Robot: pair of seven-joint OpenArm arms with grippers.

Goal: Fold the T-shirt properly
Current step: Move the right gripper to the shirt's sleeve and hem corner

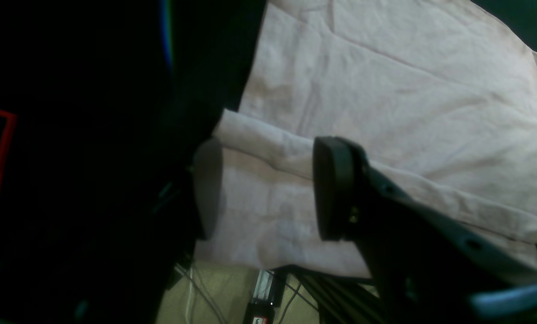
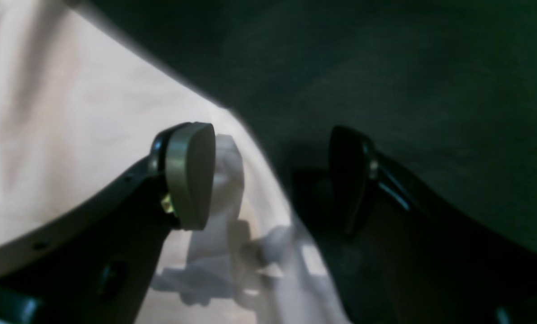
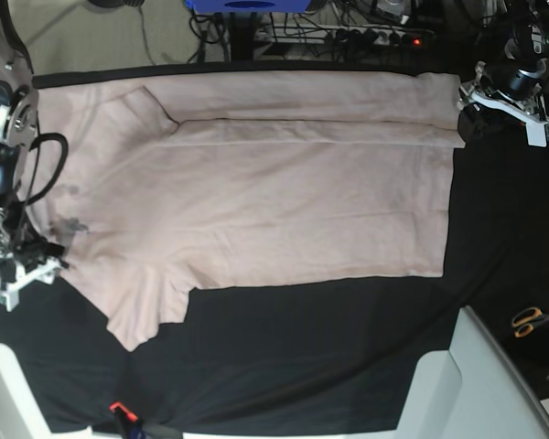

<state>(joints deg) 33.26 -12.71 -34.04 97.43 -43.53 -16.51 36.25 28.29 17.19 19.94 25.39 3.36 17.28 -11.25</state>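
We saw the T-shirt (image 3: 284,192) spread flat over the black-covered counter (image 3: 302,357), its far long edge folded inward along the body. The left gripper (image 1: 268,189) stood at the hem corner with its jaws partly apart, straddling the folded edge; whether cloth was pinched we could not tell. The right gripper (image 2: 273,180) was down at the counter with jaws wide over the shirt's edge, one finger on the cloth side, the other on the bare side. Orange-handled scissors (image 3: 531,320) lay well apart.
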